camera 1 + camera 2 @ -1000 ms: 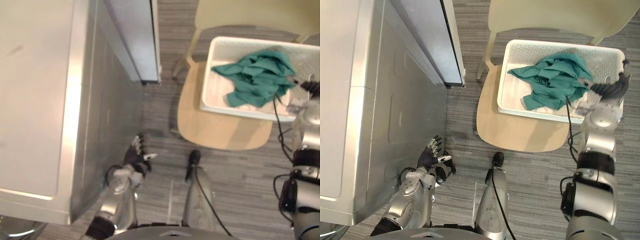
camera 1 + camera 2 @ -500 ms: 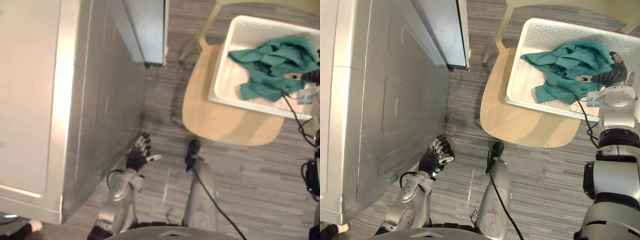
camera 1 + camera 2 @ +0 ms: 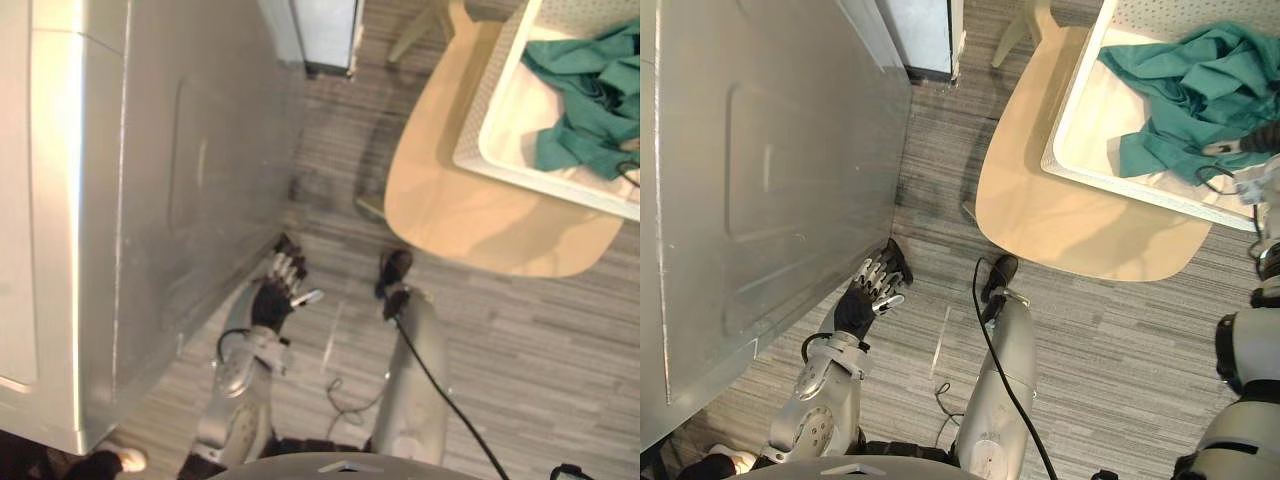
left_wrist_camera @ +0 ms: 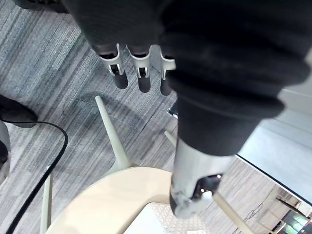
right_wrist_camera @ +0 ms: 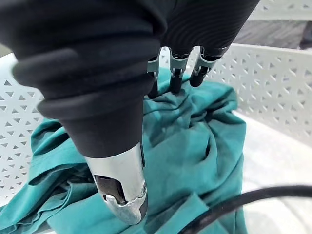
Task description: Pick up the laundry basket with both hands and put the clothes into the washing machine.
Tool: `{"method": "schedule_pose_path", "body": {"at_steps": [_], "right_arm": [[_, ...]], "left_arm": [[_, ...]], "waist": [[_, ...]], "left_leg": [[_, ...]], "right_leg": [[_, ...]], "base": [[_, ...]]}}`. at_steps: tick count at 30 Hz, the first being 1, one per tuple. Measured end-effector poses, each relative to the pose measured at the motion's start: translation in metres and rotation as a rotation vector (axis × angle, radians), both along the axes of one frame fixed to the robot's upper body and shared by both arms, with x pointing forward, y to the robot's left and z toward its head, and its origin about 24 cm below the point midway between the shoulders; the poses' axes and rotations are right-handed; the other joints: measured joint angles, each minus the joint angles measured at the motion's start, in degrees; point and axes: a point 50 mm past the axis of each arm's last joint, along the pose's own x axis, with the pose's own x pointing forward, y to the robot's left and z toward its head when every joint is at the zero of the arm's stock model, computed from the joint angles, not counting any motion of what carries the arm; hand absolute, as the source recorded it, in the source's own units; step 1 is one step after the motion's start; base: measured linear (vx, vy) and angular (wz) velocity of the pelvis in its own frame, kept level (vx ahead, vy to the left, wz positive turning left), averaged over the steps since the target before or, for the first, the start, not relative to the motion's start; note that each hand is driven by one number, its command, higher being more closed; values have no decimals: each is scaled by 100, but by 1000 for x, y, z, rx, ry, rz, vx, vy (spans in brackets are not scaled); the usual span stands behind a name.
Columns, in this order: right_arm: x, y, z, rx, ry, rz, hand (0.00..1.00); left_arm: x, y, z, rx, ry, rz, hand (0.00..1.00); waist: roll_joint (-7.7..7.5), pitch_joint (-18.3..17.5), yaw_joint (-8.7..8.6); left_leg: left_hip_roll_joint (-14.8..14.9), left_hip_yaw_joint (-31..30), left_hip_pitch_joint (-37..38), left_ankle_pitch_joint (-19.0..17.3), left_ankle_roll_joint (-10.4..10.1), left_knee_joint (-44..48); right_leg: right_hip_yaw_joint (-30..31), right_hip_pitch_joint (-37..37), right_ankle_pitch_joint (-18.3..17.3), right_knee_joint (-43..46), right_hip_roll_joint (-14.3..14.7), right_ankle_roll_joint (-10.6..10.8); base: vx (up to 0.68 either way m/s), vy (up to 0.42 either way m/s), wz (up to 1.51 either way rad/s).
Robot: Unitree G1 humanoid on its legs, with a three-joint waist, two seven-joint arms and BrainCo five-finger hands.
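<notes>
Where the left hand (image 3: 865,300) hangs, floor (image 3: 940,262) separates washing machine (image 3: 770,170) and chair (image 3: 1040,215).

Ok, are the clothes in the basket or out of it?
In. The green clothes lie bunched inside the white basket on the chair, with the right hand over them.

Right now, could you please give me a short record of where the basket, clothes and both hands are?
basket: white, on the chair seat
clothes: green, heaped in the basket
washing machine: on the robot's left
left hand: open, low beside the washing machine, holding nothing
right hand: open, fingers over the clothes in the basket
basket lifted: no
</notes>
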Motion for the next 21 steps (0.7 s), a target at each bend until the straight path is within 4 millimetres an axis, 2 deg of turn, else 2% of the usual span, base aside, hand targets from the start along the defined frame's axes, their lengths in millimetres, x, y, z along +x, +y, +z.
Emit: {"method": "schedule_pose_path", "body": {"at_steps": [3,5,10,11,13,21], "right_arm": [[-12,-11,5,-63,56,-49,0],[-18,-18,-1,-65,109,-73,0],[-24,-26,-16,-55,184,-101,0],[-27,-28,-15,-46,181,-103,100],[-31,-30,-17,-25,180,-105,100],[-35,-33,-16,45,112,-92,100]], "left_arm": [[-3,-1,6,-64,-12,2,0],[-4,-1,9,-110,-21,-7,0],[-4,0,12,-155,-29,-15,0],[-4,0,15,-163,-39,-15,0],[-4,2,21,-186,-63,-15,0],[-2,10,20,-237,-49,23,0]], "waist": [[8,-3,14],[9,-4,17],[70,12,120],[86,13,120],[88,14,149],[121,-7,237]], "left_leg": [[-160,2,-37,231,2,-314],[-277,-7,-111,436,-11,-565],[-364,-62,-234,626,-26,-695],[-374,-114,-290,655,-29,-683],[-409,-153,-316,690,-85,-727],[-451,-146,-281,946,-129,-1000]], "right_leg": [[-7,-171,-22,62,-101,-35],[-30,-348,-46,126,-180,-76],[-29,-583,-127,397,-271,-167],[-44,-628,-163,457,-291,-185],[-34,-690,-214,533,-316,-213],[-17,-783,-225,599,-294,-254]], "base": [[-18,-53,24],[-23,-60,26],[-28,-50,17],[-50,-42,22],[-65,-40,19],[-66,-17,5]]}}
